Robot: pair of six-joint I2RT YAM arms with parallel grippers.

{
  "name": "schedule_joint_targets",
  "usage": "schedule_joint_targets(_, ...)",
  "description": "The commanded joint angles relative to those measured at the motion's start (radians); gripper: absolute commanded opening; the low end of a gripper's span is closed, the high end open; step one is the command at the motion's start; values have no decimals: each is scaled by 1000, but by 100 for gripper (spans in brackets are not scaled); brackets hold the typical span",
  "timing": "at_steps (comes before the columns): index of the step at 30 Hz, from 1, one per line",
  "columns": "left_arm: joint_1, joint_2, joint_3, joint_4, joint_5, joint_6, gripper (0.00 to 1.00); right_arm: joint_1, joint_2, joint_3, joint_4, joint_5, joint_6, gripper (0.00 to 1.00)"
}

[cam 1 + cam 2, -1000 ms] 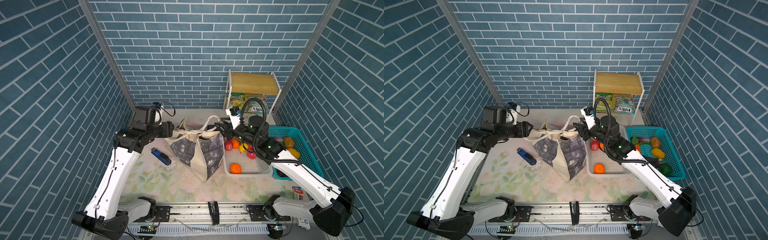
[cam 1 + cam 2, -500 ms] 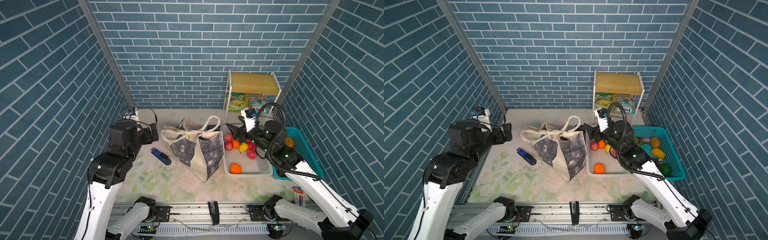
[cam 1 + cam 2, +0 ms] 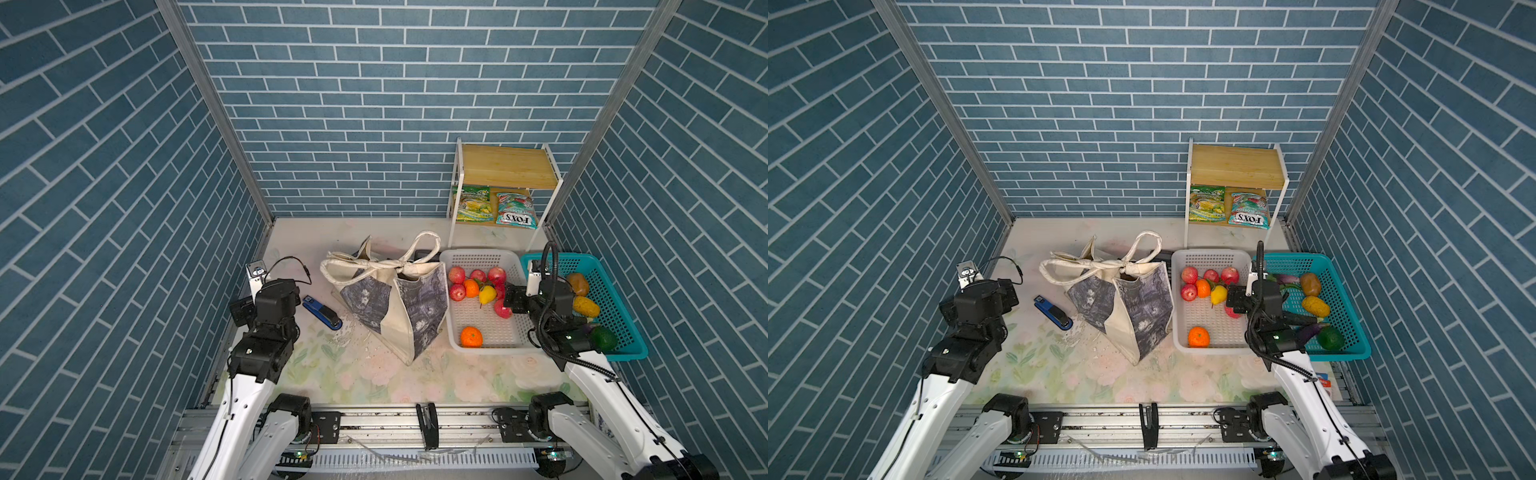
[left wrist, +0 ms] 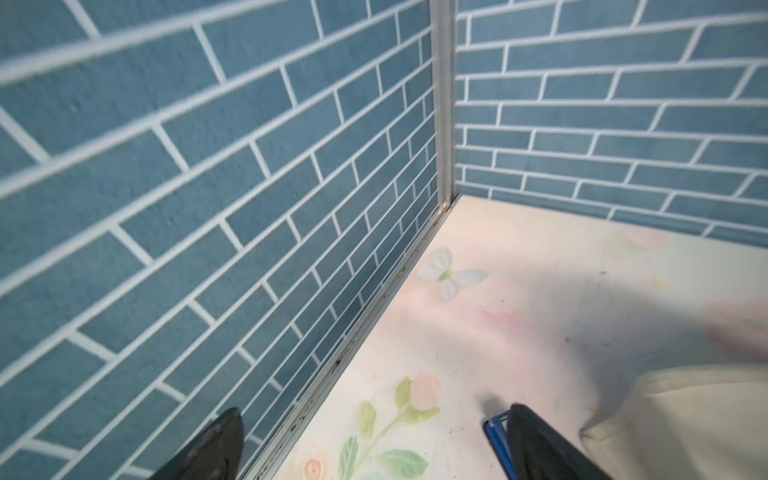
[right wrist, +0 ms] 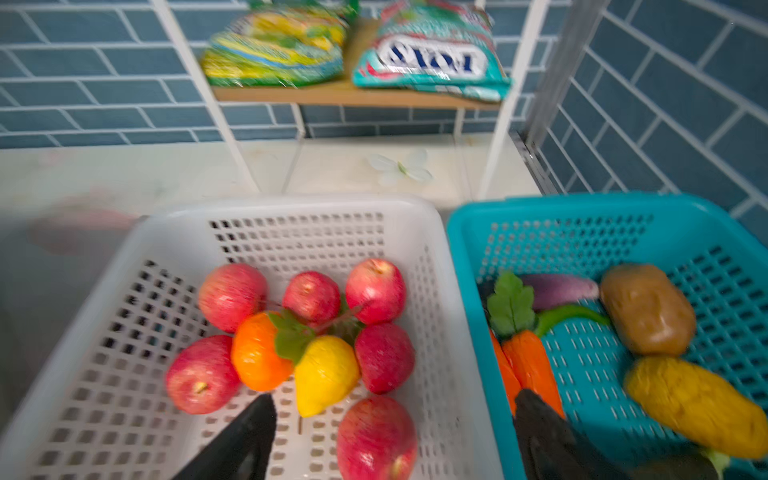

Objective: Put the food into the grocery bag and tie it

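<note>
The grocery bag stands mid-table in both top views, its cream handles knotted over the mouth. Food lies outside it: red apples, an orange and a lemon in the white basket. My left gripper is open and empty by the left wall, left of the bag. My right gripper hangs open over the white basket's right side. An apple lies loose beneath it.
A teal basket on the right holds a carrot, potato and other vegetables. Candy packets lie on the wooden shelf at the back right. A blue stapler lies left of the bag.
Both grippers let go of the bag's handles and opened. The left arm drew back to the left wall. The right arm swung right over the baskets. The bag stays knotted.
</note>
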Motion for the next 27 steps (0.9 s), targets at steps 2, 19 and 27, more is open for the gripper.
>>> schedule_joint_targets(2,13,-5,-140,242,-51,-26,100,-50,-1,-89,242,148,17,93)
schedule_joint_targets(19,7,346,-368,841,-68,-29,100,-176,578,-236,1027,147,-43,97)
schedule_joint_targets(27,8,515,-455,1185,40,64,100,-185,665,-239,1113,59,-65,97)
